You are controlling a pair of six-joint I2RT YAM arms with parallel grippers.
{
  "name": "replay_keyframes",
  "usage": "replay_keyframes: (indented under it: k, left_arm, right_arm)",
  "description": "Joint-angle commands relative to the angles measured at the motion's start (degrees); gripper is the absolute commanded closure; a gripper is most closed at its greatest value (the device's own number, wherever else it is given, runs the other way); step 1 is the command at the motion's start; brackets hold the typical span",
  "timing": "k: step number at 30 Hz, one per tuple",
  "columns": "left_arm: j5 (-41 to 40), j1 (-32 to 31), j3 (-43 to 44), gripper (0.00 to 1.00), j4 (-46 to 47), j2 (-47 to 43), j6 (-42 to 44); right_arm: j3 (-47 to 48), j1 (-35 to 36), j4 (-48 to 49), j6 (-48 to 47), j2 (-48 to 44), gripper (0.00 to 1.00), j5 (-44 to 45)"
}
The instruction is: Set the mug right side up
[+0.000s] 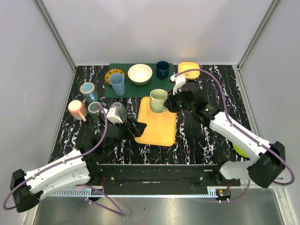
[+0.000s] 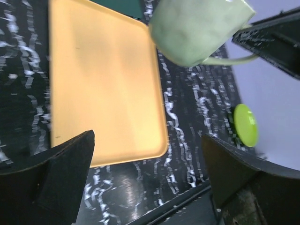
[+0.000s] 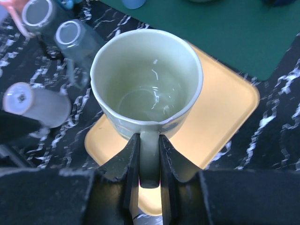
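Note:
A pale green mug [image 1: 158, 100] is held upright, mouth up, over the far end of the orange tray [image 1: 157, 129]. My right gripper [image 1: 169, 104] is shut on the mug's handle [image 3: 149, 161], with the mug's open mouth [image 3: 147, 77] facing the wrist camera. In the left wrist view the mug [image 2: 197, 29] hangs above the tray [image 2: 103, 89], clear of its surface. My left gripper [image 1: 140, 127] is open and empty, high over the tray's near left edge, its dark fingers [image 2: 51, 180] wide apart.
A green mat [image 1: 154, 88] at the back holds a white bowl [image 1: 140, 74], a blue cup [image 1: 117, 84], a dark blue mug [image 1: 162, 69] and a patterned plate [image 1: 114, 73]. An orange bowl [image 1: 188, 68], several cups at left [image 1: 88, 90], and a lime disc [image 2: 245, 124] at right.

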Motion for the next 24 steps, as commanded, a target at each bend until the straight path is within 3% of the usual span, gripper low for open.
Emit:
replay_keyframes:
  k: [1,2,5,9,11,16,24]
  left_arm:
    - [7.60,-0.12,-10.48,0.01,29.60,-0.92,-6.17]
    - [8.03,-0.12,-12.44,0.01,39.22,-0.83,-7.07]
    - [10.05,-0.12,-16.67,0.01,51.92,1.18,-9.18]
    - [15.93,-0.12,-17.20,0.01,63.29,8.03,-11.82]
    - [17.61,-0.12,-17.20,0.01,70.04,11.89,-13.75]
    - [22.27,-0.21,-16.59,0.01,80.17,18.50,-15.52]
    - [28.69,-0.12,-12.46,0.01,89.41,28.17,-16.30]
  right_arm:
    - [-5.01,-0.05,11.10,16.40,-8.62,1.00,-7.12]
    - [-5.98,-0.05,12.43,18.26,-9.86,1.00,-7.84]
    - [-9.67,-0.14,17.17,25.38,-14.08,1.00,-10.74]
    - [-18.17,-1.89,26.74,38.00,-19.09,1.00,-12.41]
    - [-22.49,-2.68,36.40,43.65,-21.73,1.00,-13.12]
    - [-34.89,-3.65,58.53,58.08,-22.53,1.00,-14.34]
    - [-38.59,-4.18,69.47,62.30,-21.82,1.00,-17.95]
